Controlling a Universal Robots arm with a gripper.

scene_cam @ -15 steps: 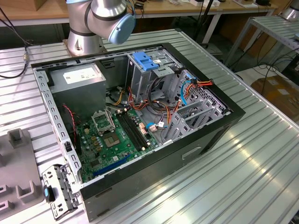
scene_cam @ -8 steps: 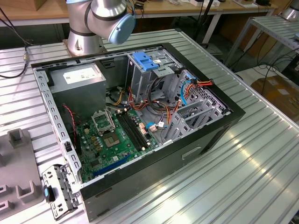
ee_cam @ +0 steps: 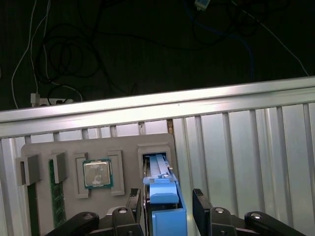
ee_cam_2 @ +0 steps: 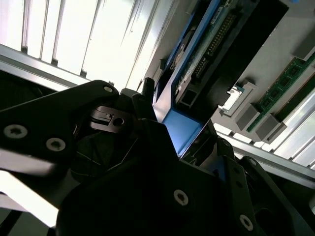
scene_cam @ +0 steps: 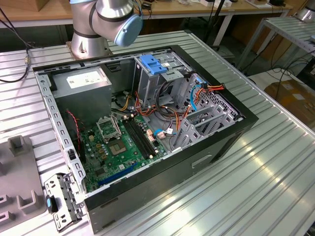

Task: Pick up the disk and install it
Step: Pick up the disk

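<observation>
In the first wrist view the disk (ee_cam: 165, 216) stands on edge, its bright blue bracket facing the camera and its far end in a slot of a grey parts tray (ee_cam: 98, 147). My gripper (ee_cam: 167, 197) straddles it, open. One dark finger (ee_cam: 135, 206) is on each side, with a narrow gap to the blue plastic. The second wrist view shows the disk (ee_cam_2: 179, 130) from the side, with its blue bracket and its circuit board between the black gripper parts. In the exterior view the open computer case (scene_cam: 236, 123) lies on the table, with a blue latch piece (scene_cam: 151, 65) on its drive cage.
The grey tray also holds a processor chip (ee_cam: 97, 173) and a memory stick (ee_cam: 56, 194). It rests on a ribbed aluminium table (ee_cam: 246, 142) close to the table's far edge, with dark floor and cables beyond. The arm's base (scene_cam: 91, 44) stands behind the case.
</observation>
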